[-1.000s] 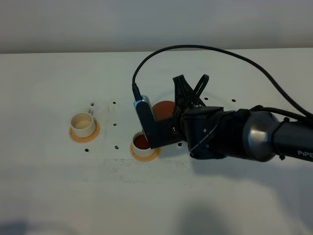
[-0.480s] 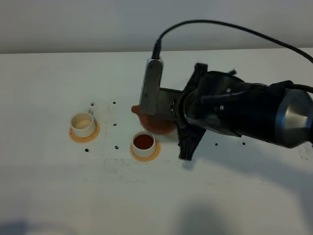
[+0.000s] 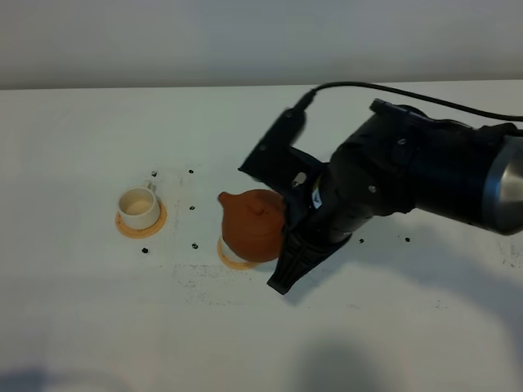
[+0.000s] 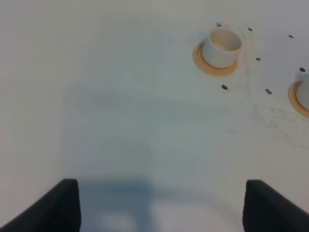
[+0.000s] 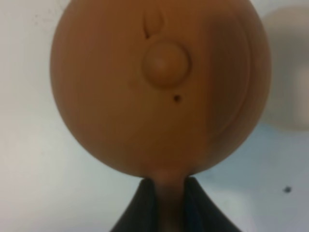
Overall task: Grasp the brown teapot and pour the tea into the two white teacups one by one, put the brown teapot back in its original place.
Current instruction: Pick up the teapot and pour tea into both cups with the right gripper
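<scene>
The brown teapot (image 3: 252, 226) hangs roughly upright above the table, spout (image 3: 223, 198) pointing left. My right gripper (image 3: 286, 237) is shut on its loop handle; in the right wrist view the fingers (image 5: 145, 208) pinch the handle below the lid knob (image 5: 165, 63). The left white teacup (image 3: 137, 207) stands on an orange-tan coaster. The right teacup is hidden behind the teapot in the high view; only its coaster (image 3: 232, 260) shows. Its edge appears in the left wrist view (image 4: 305, 92), as does the left cup (image 4: 222, 45). My left gripper (image 4: 164, 208) is open and empty. The saucer is hidden by the arm in the high view.
The right arm (image 3: 409, 175) and its cable (image 3: 368, 86) span the right half of the table. Small dark marks (image 3: 193, 243) dot the white tabletop around the coasters. The table's back edge (image 3: 122, 88) meets a grey wall.
The right wrist has rotated back and the teapot has swung from its pouring tilt to upright. It moved forward and now covers the right cup, which held reddish tea before.
</scene>
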`<state>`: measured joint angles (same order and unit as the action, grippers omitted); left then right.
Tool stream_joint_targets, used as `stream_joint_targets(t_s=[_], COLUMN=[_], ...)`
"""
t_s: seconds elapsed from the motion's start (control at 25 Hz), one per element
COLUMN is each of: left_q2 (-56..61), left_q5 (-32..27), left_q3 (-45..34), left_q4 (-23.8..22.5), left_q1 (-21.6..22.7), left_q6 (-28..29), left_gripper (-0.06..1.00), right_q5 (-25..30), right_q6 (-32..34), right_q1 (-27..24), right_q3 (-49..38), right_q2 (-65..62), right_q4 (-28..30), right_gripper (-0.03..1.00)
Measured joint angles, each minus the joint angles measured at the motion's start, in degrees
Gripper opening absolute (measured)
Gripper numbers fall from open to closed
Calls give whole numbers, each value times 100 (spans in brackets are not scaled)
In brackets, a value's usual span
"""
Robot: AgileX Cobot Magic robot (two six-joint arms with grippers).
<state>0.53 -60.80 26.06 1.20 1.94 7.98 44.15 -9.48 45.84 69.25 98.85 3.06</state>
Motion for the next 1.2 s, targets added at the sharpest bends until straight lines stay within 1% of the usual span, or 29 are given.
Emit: stream_joint_targets(t_s=[0.32, 0.56, 0.76, 1.04, 1.12, 1.2], left_q2=[0, 0, 0, 0, 0, 0], left_q5=[0, 0, 0, 0, 0, 0], left_q3=[0, 0, 0, 0, 0, 0], left_q4=[0, 0, 0, 0, 0, 0], left_q1=[0, 0, 0, 0, 0, 0], left_q6=[0, 0, 0, 0, 0, 0], left_gripper=[68, 68, 68, 68, 68, 68], right_q5=[-878, -1359, -1627, -1683, -1610, -1390], right_q6=[0, 0, 0, 0, 0, 0], right_q1=[-332, -470, -496, -496, -496, -496], right_q3=[-836, -1329, -1580, -1624, -1555, -1391], right_q2=[0, 0, 69, 485, 485, 485], right_q4=[-306, -467, -479, -473, -421, -306], right_gripper=[10, 10, 10, 10, 10, 10])
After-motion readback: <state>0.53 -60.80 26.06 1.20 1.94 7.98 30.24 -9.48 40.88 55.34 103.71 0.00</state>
